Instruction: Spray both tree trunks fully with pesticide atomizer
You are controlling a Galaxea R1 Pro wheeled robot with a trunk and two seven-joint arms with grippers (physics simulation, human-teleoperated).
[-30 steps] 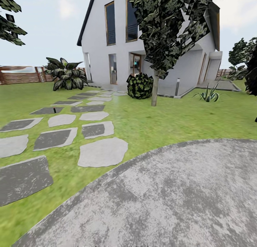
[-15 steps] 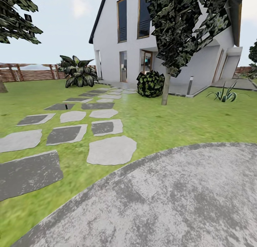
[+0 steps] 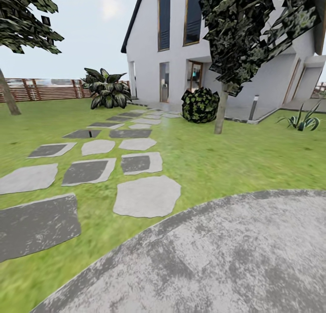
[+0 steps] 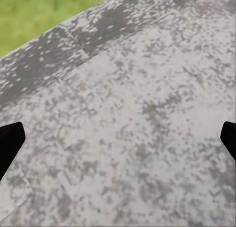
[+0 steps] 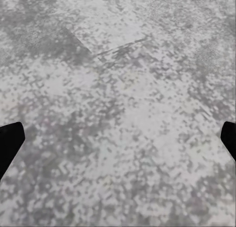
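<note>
Across the green lawn (image 3: pixel 253 154), one tree (image 3: pixel 244 23) stands before the white house (image 3: pixel 176 46), its pale trunk (image 3: pixel 220 109) rising beside a round bush. A second tree (image 3: pixel 22 19) is at the far left, and its trunk (image 3: pixel 9 98) leans in front of the wooden fence (image 3: pixel 45 89). A small dark upright thing (image 3: pixel 90 133) stands on a dark stepping stone, too small to identify. In the wrist views, my left gripper (image 4: pixel 118 138) and right gripper (image 5: pixel 118 138) hang open over grey paving, their black fingertips far apart with nothing between them.
A rounded grey paved patch (image 3: pixel 217 263) lies under me. Stepping stones (image 3: pixel 145 196) lead across the grass toward the house. A broad-leaved plant (image 3: pixel 107 87), a round bush (image 3: pixel 200 106), a thin lamp post (image 3: pixel 253 107) and a spiky plant (image 3: pixel 302 120) stand near the house.
The whole head view has shifted: the house and near tree slid right, and the left tree's trunk and more fence came into view. The camera turned; nothing in the garden moved.
</note>
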